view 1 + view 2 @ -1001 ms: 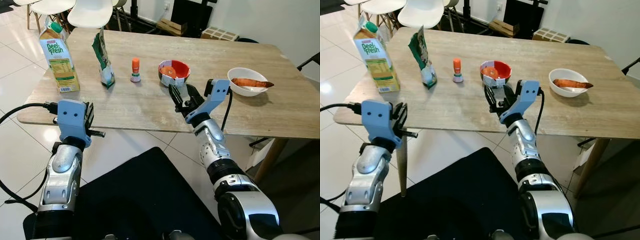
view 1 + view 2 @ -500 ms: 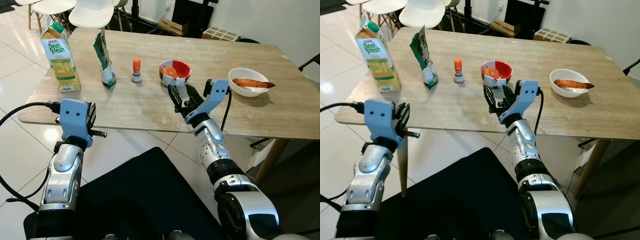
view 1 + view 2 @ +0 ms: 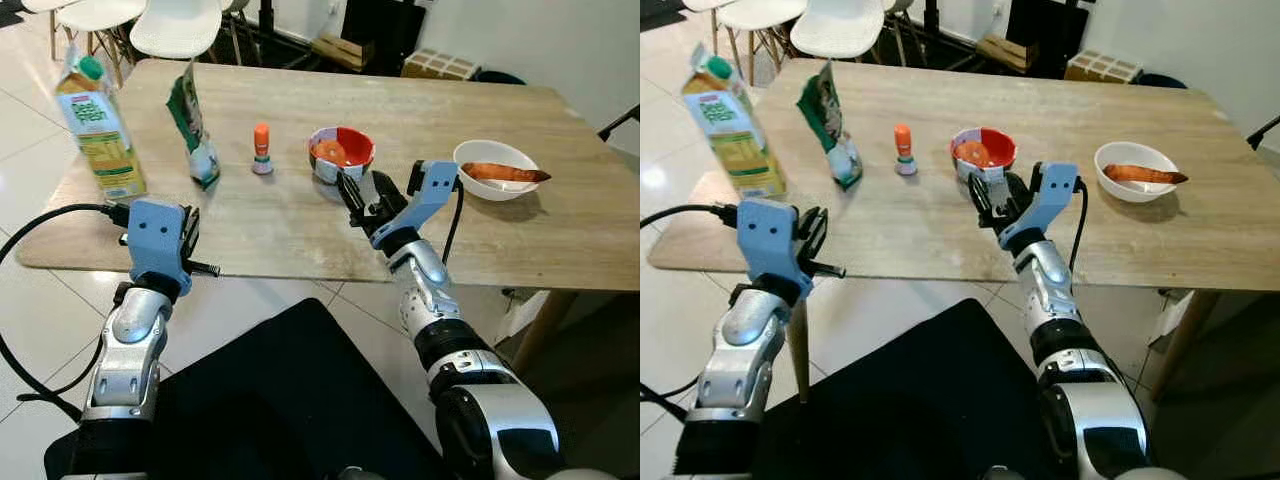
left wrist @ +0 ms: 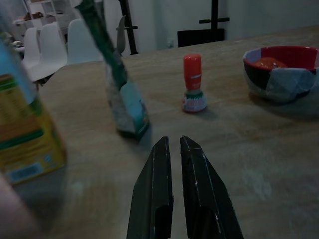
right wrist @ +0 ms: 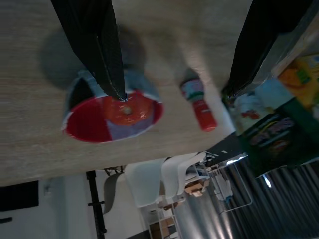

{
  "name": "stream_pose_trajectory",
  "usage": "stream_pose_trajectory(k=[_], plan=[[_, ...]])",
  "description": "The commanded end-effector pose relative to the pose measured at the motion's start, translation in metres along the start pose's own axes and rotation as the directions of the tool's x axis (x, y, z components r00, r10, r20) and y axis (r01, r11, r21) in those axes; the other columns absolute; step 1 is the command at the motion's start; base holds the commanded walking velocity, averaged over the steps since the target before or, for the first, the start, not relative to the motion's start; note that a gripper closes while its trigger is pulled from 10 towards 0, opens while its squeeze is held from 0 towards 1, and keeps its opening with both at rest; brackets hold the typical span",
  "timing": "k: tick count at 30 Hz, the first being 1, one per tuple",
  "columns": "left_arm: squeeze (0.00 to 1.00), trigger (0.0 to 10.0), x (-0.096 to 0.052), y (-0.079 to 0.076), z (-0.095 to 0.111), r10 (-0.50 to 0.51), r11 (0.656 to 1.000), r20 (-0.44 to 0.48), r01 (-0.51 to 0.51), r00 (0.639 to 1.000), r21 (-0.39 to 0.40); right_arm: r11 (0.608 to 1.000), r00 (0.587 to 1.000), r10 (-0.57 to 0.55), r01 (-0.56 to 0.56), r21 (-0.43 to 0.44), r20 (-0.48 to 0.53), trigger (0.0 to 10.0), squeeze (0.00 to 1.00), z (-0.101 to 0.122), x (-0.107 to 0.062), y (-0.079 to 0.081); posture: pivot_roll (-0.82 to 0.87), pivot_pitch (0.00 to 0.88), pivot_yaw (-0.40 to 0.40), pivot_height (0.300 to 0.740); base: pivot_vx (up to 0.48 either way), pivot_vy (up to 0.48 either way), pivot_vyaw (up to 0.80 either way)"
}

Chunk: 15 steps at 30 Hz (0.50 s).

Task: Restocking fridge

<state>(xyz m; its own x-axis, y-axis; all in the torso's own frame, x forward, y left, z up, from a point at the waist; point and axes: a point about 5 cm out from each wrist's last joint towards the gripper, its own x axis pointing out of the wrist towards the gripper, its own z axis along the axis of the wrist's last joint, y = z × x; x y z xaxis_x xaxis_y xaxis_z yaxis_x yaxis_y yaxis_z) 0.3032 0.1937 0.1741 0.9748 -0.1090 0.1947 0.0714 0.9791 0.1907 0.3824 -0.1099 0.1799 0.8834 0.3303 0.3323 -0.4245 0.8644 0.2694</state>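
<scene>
Juice carton stands upright at the upper left of the head views, near the left end of the wooden table, and looks blurred. Just to its right a green snack bag stands upright on the table, then a small bottle with an orange cap, also upright. Right of the bottle, near the middle of the frame, sits a red-and-grey bowl with something orange inside. Further right, well apart from it, a white bowl holds a sweet potato.

The right pincer reaches over the table's near part, just in front of the red-and-grey bowl, its black fingers spread wide with nothing between them. In the right wrist view the left-hand finger's tip is at that bowl, with the orange-capped bottle between the fingers and the green bag beyond it.

The left pincer hangs at the lower left of the head views, at the table's near edge and in front of the carton and bag, touching none of them. Its fingers show in the left wrist view nearly together, with only a thin gap and nothing held; ahead of them stand the bag, the bottle and the red-and-grey bowl, with the carton blurred at the side.

White chairs stand beyond the far edge of the table on a pale tiled floor.
</scene>
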Motion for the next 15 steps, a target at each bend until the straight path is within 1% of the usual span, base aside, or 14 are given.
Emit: stream_pose_trajectory(k=[1,12,15], plan=[[0.0,10.0,-0.0015,-0.0008,-0.0005,-0.016,1.0,-0.001,0.016,1.0,0.01,1.0,0.999,-0.02,0.02,-0.003,-0.029,10.0,0.0,-0.0061,-0.0055,-0.0049,-0.04,0.096,-0.065,0.74,0.345,0.0,0.0],[0.0,10.0,-0.0014,-0.0039,-0.0014,-0.028,1.0,-0.003,0.028,1.0,0.005,1.0,0.999,-0.027,0.027,-0.008,-0.026,10.0,0.0,-0.0051,-0.0064,-0.0069,-0.05,0.098,-0.063,0.74,0.307,0.0,0.0],[0.0,10.0,-0.0004,-0.0054,-0.0003,-0.032,0.999,0.009,0.032,0.999,-0.009,1.0,0.999,-0.029,0.028,-0.008,-0.025,10.0,0.0,-0.0049,-0.0066,-0.0072,-0.05,0.097,-0.062,0.74,0.0,0.0,0.0]])
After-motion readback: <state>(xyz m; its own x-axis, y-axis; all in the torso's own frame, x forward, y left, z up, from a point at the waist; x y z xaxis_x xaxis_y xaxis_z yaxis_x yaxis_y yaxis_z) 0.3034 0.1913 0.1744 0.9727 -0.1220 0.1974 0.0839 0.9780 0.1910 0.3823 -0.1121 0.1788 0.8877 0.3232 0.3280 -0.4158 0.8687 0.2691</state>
